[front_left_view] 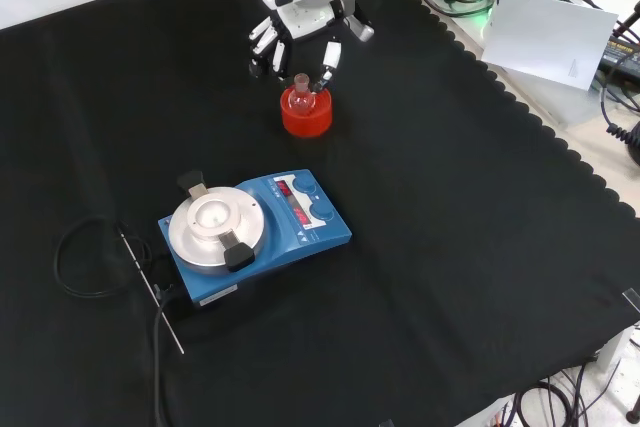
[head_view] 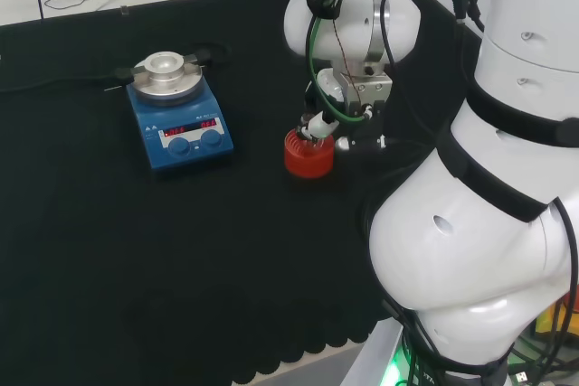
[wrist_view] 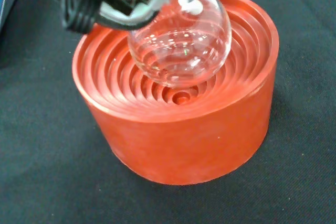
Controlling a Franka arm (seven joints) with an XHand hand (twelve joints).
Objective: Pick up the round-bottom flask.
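- Although the round-bottom flask (wrist_view: 181, 43) looks in the wrist view to have its bulb raised a little above the ribbed centre of the red ribbed stand (wrist_view: 178, 124), the gap is slight and the bulb is over the stand's hollow, so I judge the lift as barely begun.
- In the front view the flask's neck stands up from the stand, near the far side of the black cloth (front_left_view: 480, 247), with the hand (front_left_view: 300, 32) directly behind and above it.
- One finger (front_left_view: 328, 62) reaches down beside the neck on the right of that view, and others hang to the left; they seem to close on the neck, so I take the hand to be pinching the flask, though the contact itself is small and partly hidden.
- From the head view the hand sits right over the stand, its fingers dipping into the top.
- A blue magnetic stirrer (front_left_view: 250, 232) stands well apart, nearer the front camera, untouched.
- What is left: raise the flask clear of the stand's rim.
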